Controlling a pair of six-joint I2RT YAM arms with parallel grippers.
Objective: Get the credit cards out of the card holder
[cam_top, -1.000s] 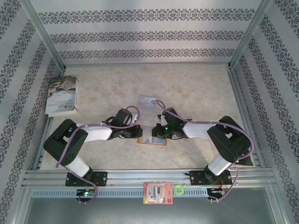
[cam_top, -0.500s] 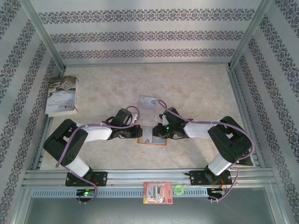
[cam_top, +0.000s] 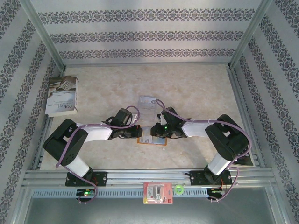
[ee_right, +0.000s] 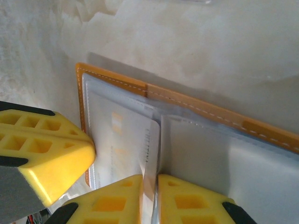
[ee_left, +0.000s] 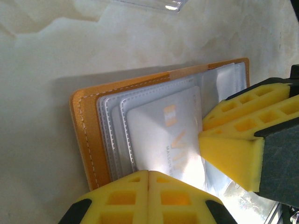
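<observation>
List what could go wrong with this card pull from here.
1. The right pincer is set to grip only the thin edge of the credit card; it may slip off as it pulls.
2. The shut left pincer seems to press on that same card, not just the card holder; the card could jam, or the holder could drag along.
3. The two pincers sit very close and may bump.
</observation>
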